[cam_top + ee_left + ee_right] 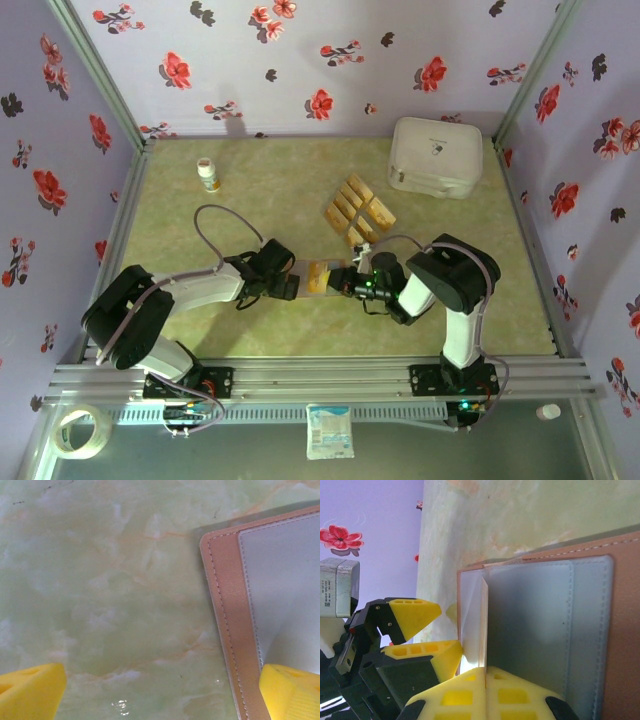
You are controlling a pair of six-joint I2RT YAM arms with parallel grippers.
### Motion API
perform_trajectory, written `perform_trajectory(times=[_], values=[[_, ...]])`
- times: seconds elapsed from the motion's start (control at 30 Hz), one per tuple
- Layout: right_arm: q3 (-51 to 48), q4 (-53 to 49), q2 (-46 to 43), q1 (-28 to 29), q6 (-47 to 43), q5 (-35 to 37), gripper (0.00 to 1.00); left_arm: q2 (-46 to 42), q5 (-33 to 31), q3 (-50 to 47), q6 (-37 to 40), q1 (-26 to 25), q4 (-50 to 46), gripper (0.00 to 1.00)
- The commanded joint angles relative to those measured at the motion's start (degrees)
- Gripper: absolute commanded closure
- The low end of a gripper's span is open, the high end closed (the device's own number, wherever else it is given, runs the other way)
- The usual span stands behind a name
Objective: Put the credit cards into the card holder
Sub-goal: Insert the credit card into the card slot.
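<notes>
1. Card holder (318, 277): flat reddish-brown folding wallet, stitched border, grey inside. It lies open on the green marbled table surface (250, 200), near the middle of the near edge, between the two grippers. In the right wrist view, one thin tan-orange credit card (483, 625) stands upright at the holder.

2. Credit cards (358, 212): small flat tan-orange rectangles with paler markings. All but one sit side by side in neat rows near the centre of the surface, slightly toward the right edge and apart from the holder. The exact count is unclear.

3. Left gripper (288, 283): yellow fingers spread wide apart and holding nothing. It sits at the holder's left edge. In the left wrist view, one fingertip (292, 692) rests on the grey lining and the other is over bare surface.

4. Right gripper (485, 690): yellow fingers pressed together and clamped on the upright credit card at the card holder. It sits at the holder's right side.

5. White rounded hard case (435, 155): lies at the far right corner.

6. Small white bottle with brown cap (208, 176): stands upright near the far edge, toward the left.
</notes>
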Motion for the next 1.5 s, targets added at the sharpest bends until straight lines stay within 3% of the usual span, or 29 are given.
perform_trajectory(times=[0.0, 0.6, 0.77, 1.27, 1.47], values=[[0.77, -2.77, 1.72, -0.03, 0.37, -1.01, 1.0, 1.13, -1.77, -0.76, -0.87, -0.36, -0.29, 0.0], [0.93, -4.86, 2.6, -0.03, 0.04, -2.22, 1.0, 1.12, -1.72, -0.84, -0.87, -0.36, -0.27, 0.0], [1.62, -7.8, 1.53, -0.03, -1.12, -2.61, 0.83, 1.27, -1.75, -0.84, -0.96, -0.4, -0.11, 0.0], [9.52, -46.49, -13.82, -0.07, -16.59, 3.9, 0.65, 1.41, -1.64, -1.1, -0.79, -0.36, 0.54, 0.0], [13.96, -57.96, -18.57, -0.03, -21.36, 5.75, 0.61, 1.1, -1.56, -1.38, -0.61, -0.35, 1.1, 0.0]])
